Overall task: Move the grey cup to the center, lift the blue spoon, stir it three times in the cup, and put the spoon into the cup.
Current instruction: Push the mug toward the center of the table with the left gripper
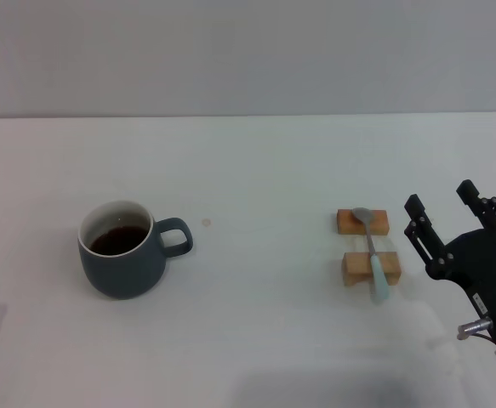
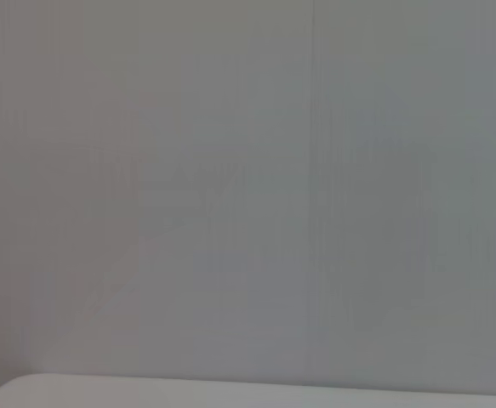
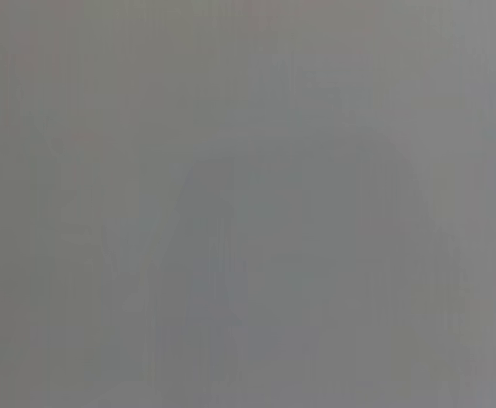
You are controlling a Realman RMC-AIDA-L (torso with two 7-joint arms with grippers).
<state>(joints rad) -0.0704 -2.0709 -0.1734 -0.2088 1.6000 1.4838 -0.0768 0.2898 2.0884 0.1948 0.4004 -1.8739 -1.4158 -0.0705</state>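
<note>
Jaws: the right gripper [image 1: 440, 207] has its jaws spread wide and holds nothing; it hovers at the table's right edge, to the right of the spoon, fingertips level with its bowl end and clear of it. The left gripper is out of sight in every view, so its jaws cannot be told.

Wrist views: both show only blank grey wall — the left one also a sliver of pale table edge — and no task thing.

Progress: by the look of things nothing is done yet. The grey cup [image 1: 122, 248] stands on the left of the table [image 1: 256, 331], not at its center, and the blue spoon [image 1: 373, 252] lies untouched on its rest. Moving the cup, lifting the spoon, three stirs and leaving the spoon in the cup all remain.

Grey cup: squat and rounded, dark blue-grey outside with a pale rim and white inside; upright, its loop handle pointing toward the spoon side. Something dark sits low inside — liquid, I judge.

Blue spoon: slim, metal bowl on the far wooden block [image 1: 362, 222], pale blue handle across the near wooden block [image 1: 370, 267] and jutting past it toward the robot. It lies well apart from the cup.

Next need: a cup grasp from the left side seems likely, though no arm is near the cup now.
</note>
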